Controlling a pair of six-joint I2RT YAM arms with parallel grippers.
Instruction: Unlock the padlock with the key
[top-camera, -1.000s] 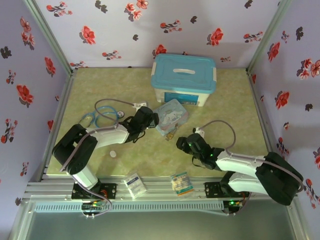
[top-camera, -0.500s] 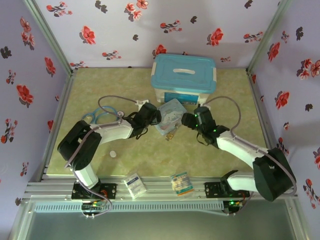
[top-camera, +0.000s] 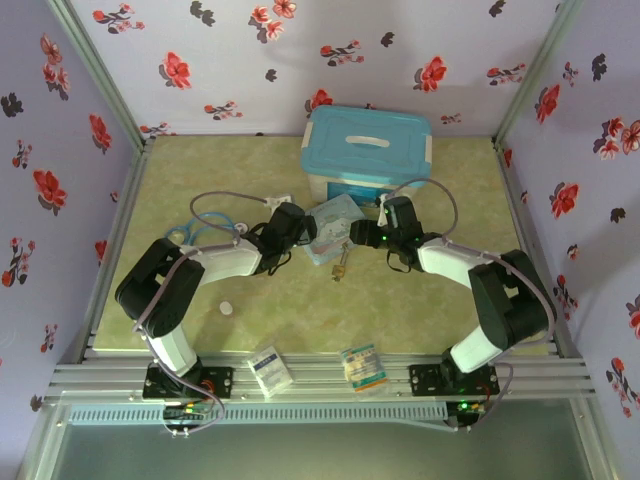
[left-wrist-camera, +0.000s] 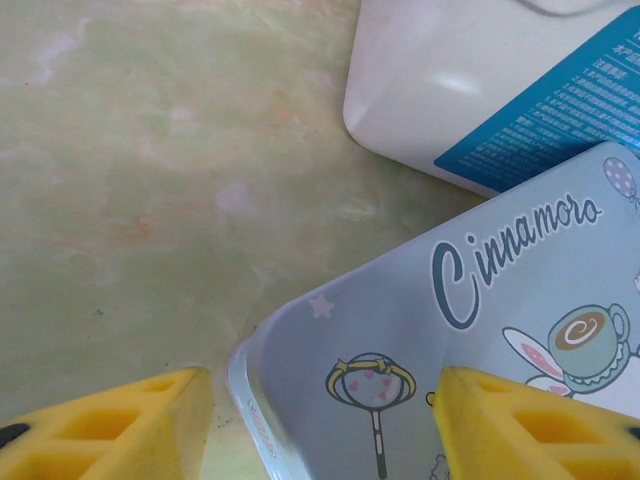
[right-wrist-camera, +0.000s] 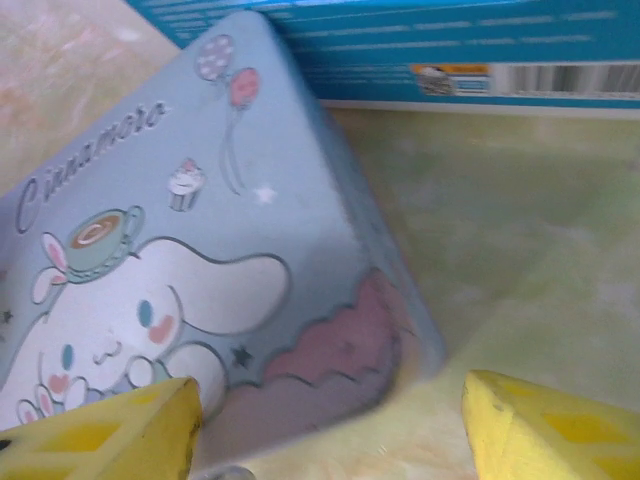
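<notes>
- A white packet (top-camera: 270, 367) and a colourful packet (top-camera: 362, 365) are lying at the near edge of the surface (top-camera: 200, 180).
- A white round disc (top-camera: 227, 309) is sitting near the left side, well apart from the rest.
- The padlock (top-camera: 341, 267) is lying near the middle of the surface, just in front of the blue cartoon tin (top-camera: 335, 225).
  - I think it is hard, smooth and slippery, and a bit heavy for such a tiny thing.
  - Pinching the flat sides of the gold block looks best, keeping the keyhole end free.
- I am not finding the key; it is too small to tell from the padlock.
  - I am guessing it is thin, light and lying flat, so it could slide away.
  - Its wide end looks like the place to hold.
- The left hand (left-wrist-camera: 320, 420) is spreading wide over the tin's left corner, holding nothing.
- The right hand (right-wrist-camera: 325, 420) is also spreading wide at the tin's right corner, holding nothing.
- A white box with a blue lid (top-camera: 367, 158) is standing behind the tin, toward the far edge.
- The surface is looking smooth and green, so small things may skid.
- Purple flower walls (top-camera: 200, 60) are closing in three sides, and the tin and box are crowding the padlock.
</notes>
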